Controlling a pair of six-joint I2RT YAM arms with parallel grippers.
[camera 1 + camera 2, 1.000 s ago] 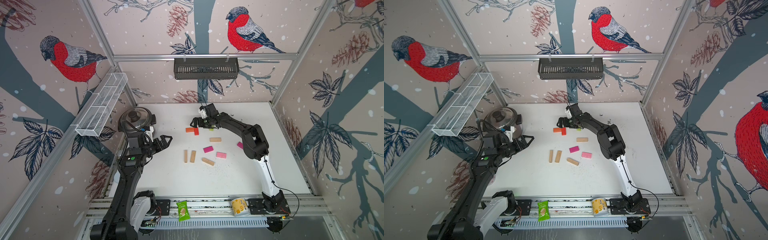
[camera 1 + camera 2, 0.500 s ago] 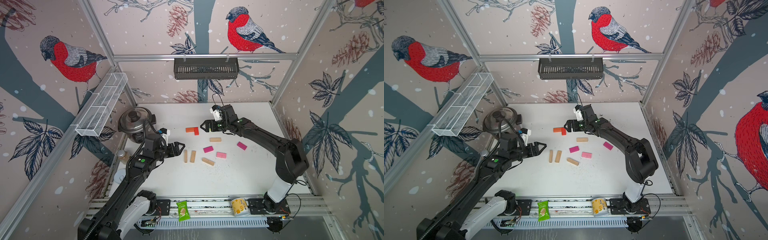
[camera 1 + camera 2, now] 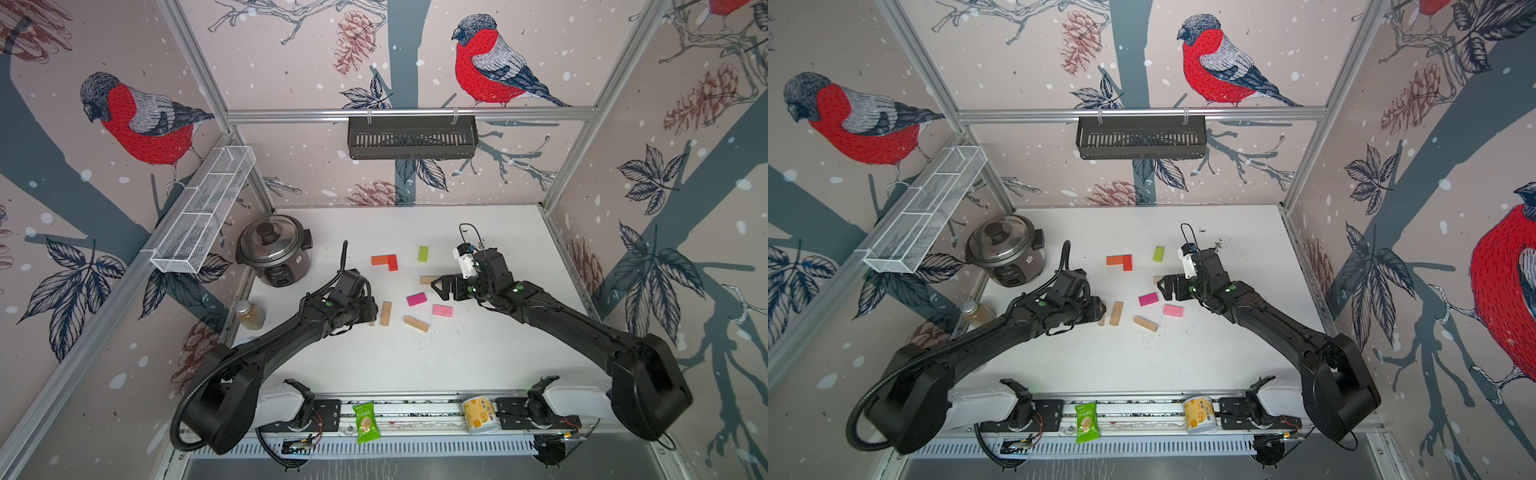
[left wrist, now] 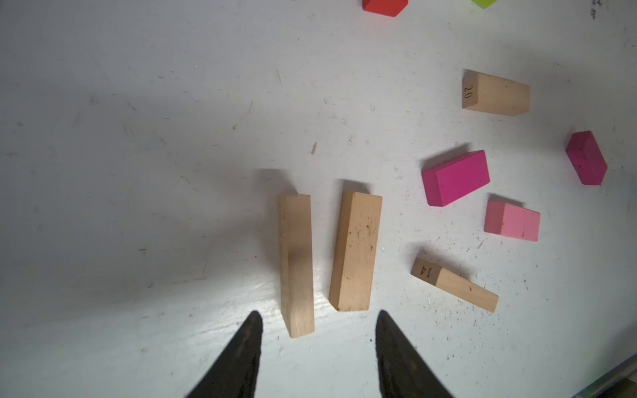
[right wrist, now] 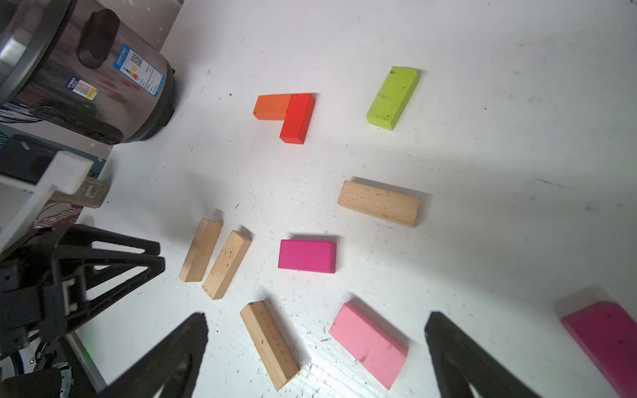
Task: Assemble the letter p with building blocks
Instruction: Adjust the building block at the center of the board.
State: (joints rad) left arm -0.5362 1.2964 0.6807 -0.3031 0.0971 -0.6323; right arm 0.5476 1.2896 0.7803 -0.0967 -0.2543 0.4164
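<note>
Left gripper (image 4: 319,315): jaws partly apart, gripping nothing, flanking the near end of tan block (image 4: 296,265).
Block axis: runs straight away from the jaws; second tan block (image 4: 355,251) just beside, not touching.
Nearer arm: left.
Right gripper (image 5: 316,316): wide apart, empty, over pink block (image 5: 368,344).

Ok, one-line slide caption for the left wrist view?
Left tool open, tips flanking the end of a tan block, second tan block alongside.

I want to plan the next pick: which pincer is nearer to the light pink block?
Right. The right pincer hovers open close to the light pink block; the left pincer is farther, at the two tan blocks lying side by side.
</note>
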